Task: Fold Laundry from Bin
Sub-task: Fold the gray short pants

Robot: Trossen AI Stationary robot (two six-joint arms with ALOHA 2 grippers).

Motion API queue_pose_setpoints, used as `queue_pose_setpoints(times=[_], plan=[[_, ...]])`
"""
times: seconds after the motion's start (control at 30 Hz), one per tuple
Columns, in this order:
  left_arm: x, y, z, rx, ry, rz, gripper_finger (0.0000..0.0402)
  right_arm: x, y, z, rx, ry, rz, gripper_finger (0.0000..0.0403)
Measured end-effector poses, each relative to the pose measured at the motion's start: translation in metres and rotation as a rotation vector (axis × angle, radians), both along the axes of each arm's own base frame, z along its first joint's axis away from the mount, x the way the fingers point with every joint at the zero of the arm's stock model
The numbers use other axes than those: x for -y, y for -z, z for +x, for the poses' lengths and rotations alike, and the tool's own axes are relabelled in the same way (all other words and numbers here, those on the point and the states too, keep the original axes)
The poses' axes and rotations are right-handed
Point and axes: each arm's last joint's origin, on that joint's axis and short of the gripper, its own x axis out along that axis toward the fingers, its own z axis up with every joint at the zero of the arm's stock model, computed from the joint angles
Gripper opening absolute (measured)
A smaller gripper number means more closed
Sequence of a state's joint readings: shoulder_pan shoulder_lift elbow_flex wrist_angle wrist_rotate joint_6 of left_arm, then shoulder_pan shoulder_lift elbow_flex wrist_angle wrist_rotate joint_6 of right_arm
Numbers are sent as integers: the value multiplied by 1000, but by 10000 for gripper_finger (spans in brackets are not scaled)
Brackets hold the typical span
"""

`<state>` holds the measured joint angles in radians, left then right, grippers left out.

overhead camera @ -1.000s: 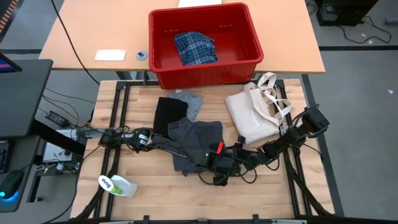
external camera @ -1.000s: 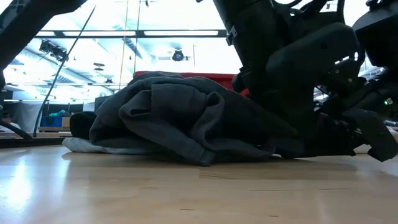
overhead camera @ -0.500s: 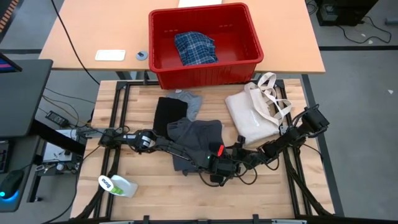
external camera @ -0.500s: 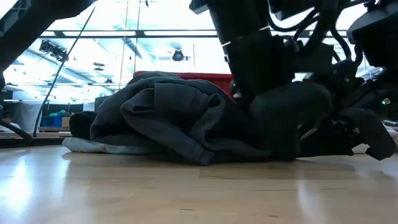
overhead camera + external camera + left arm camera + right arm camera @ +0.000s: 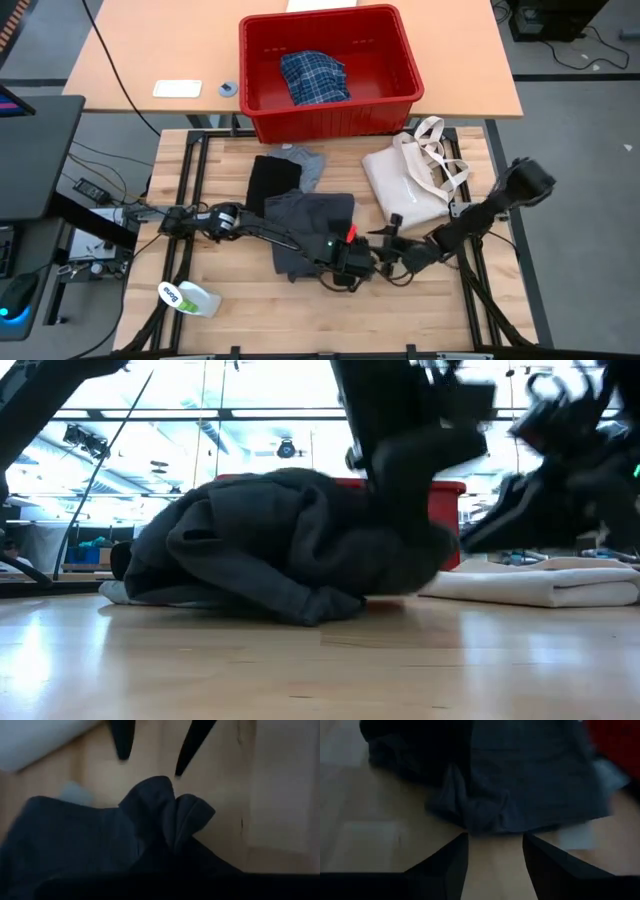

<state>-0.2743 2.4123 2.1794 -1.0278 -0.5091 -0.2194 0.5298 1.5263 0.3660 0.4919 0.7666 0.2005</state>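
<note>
- The dark grey garment lies bunched on the wooden worktop, in the middle, in front of the red bin
- The left end effector is at the near right corner of that garment, and it is pinched shut on a fold of the cloth
- The right end effector sits just beside the left one, on its right, with its two fingers apart and nothing between them
- The cloth edge lies straight ahead of the right fingers, very near
- So the right arm looks like the one to grab next
- The blue plaid shirt is in the bin
</note>
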Motion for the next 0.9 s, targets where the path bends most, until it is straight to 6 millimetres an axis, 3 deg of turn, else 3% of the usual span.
queue_pose_setpoints(times=[0.13,0.27,0.4,0.5,0.73,0.9], plan=[[3,-40,-14,38,-4,-12,24,-3,-30,-16,47,-3,-96,196],[14,-94,-37,113,34,-28,29,-5,-55,-31,93,-50,-189,196],[25,-151,-62,240,117,-52,37,-6,-76,-43,151,-102,-253,196],[33,-182,-81,318,172,-68,37,-8,-86,-50,168,-148,-299,198],[50,-213,-113,373,286,-43,36,-7,-89,-54,153,-182,-359,249],[64,-224,-116,439,403,16,36,5,-82,-37,139,-217,-196,324]])
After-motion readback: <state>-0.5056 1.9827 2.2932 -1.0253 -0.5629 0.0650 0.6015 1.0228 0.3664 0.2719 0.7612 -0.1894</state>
